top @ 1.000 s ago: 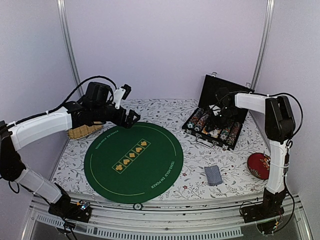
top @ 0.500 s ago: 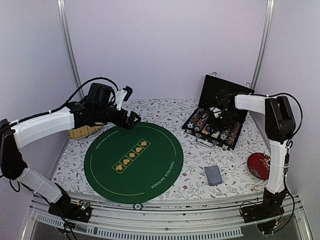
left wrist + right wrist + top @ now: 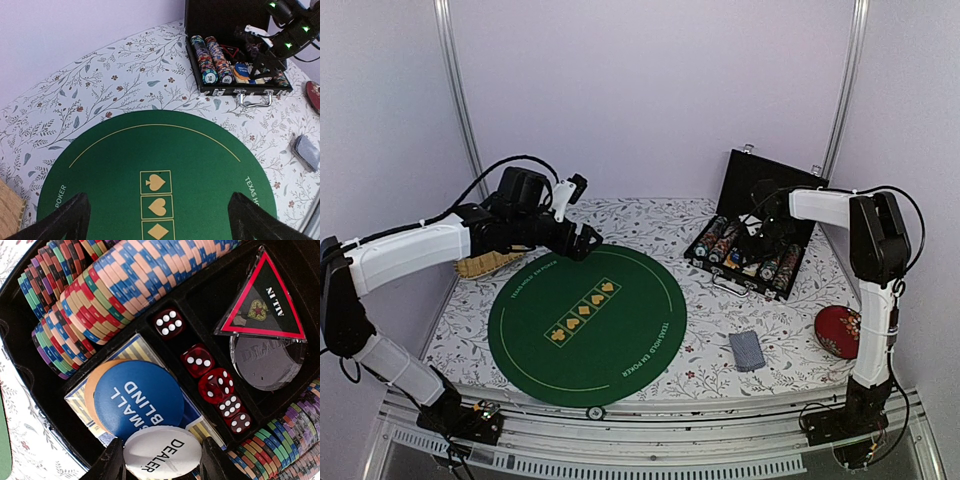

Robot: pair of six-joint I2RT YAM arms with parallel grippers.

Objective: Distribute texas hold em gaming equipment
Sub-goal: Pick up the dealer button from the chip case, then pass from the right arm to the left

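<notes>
poker felt (image 3: 588, 310): green, with a yellow ring and yellow suit symbols
tablecloth (image 3: 650, 225): white, grey-blue leaves, small red flowers
case (image 3: 765, 180): black
chips (image 3: 135, 280): edge stripes, multicolour
small blind button (image 3: 137, 400): blue, white letters
dealer button (image 3: 162, 452): white, black letters
dice (image 3: 200, 361): clear red, white pips
card deck (image 3: 747, 350): blue-grey pattern
round disc (image 3: 837, 330): red

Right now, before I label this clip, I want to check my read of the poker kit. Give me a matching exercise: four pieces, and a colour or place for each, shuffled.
Pieces
1. DEALER button
2. SMALL BLIND button
3. ALL IN triangle
4. card deck

Colour or place
A. blue
B. black with a red border
C. lying on the floral cloth
D. white, flanked by the right gripper

Pairs: 1-D, 2-A, 3-B, 4-C
</notes>
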